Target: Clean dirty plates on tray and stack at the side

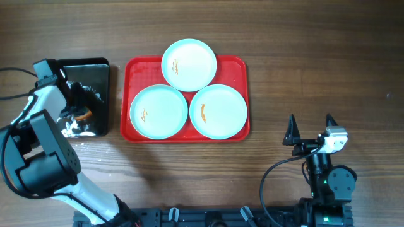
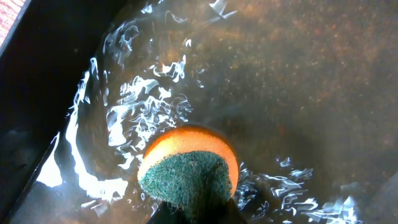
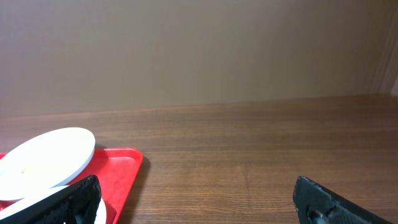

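Left fingers [image 2: 166, 219] pinch a sponge [image 2: 186, 171], plain only in the wrist view.

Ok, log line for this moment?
left gripper: shut on sponge in black tray | right gripper: open, empty | plates: three smeared, on red tray

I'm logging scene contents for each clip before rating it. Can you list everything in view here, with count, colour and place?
plates: three, pale blue-white with small orange smears, on the red tray; one at the far edge, two side by side nearer the robot
red tray: one, red, middle of the table
black tray: one, glossy black, left of the red tray, apparently holding rippling liquid
sponge: one, orange with a green scrub face, in the black tray
table: one, brown wood, under everything
left gripper: one, black, shut on the sponge in the black tray
right gripper: one, black, open, over the table right of the red tray
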`<state>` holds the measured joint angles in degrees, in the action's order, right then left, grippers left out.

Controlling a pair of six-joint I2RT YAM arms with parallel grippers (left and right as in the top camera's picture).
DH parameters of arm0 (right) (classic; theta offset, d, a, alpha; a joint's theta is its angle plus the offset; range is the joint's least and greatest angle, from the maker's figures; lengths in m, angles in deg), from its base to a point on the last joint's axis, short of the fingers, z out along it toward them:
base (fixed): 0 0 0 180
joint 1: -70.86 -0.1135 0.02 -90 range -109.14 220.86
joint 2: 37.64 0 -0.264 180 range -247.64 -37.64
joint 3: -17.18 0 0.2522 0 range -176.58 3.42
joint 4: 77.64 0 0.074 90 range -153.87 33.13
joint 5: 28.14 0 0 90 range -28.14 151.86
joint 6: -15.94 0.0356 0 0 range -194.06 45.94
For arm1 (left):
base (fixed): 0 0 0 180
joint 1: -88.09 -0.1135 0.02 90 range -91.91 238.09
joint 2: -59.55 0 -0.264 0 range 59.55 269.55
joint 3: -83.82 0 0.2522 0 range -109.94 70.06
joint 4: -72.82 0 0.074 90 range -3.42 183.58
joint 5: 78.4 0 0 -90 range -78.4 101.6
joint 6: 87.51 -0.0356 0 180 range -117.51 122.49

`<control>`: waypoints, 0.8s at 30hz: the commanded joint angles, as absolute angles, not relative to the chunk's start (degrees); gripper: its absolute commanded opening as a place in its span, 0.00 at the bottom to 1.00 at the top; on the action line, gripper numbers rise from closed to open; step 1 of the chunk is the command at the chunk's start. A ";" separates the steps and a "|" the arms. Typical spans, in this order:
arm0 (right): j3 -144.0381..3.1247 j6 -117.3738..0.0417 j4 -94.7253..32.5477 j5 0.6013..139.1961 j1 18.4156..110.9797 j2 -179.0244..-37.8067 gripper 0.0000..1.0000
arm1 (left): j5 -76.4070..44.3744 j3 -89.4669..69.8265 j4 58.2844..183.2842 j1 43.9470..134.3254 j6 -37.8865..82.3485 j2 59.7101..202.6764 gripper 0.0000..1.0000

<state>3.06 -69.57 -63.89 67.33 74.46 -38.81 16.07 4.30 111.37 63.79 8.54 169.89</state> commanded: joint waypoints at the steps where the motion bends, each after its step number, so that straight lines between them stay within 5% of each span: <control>1: 3.12 -69.18 -64.04 66.76 74.81 -38.44 1.00 | 16.18 3.16 113.43 63.81 7.25 169.37 0.22; 2: 3.12 -69.16 -64.04 66.76 74.81 -38.44 1.00 | 16.18 3.16 114.02 63.81 7.25 168.75 0.53; 3: 3.12 -69.16 -64.04 66.76 74.81 -38.44 1.00 | 16.16 3.16 115.02 63.84 7.29 167.81 1.00; 14: 3.12 -69.14 -64.04 66.76 74.81 -38.44 1.00 | 12.09 3.40 124.62 63.81 10.88 167.33 1.00; 15: 3.12 -69.16 -64.04 66.76 74.81 -38.44 1.00 | 12.09 3.40 124.64 63.81 10.85 167.33 0.95; 16: 3.12 -69.16 -64.06 66.76 74.81 -38.44 1.00 | 12.09 3.40 124.60 63.81 10.83 167.33 0.66; 19: 3.12 -69.14 -64.04 66.76 74.81 -38.44 1.00 | 12.09 3.40 123.37 63.81 10.85 167.33 0.05; 24: 3.12 -69.16 -64.04 66.76 74.81 -38.44 1.00 | 12.09 3.38 121.47 63.81 10.64 167.31 0.04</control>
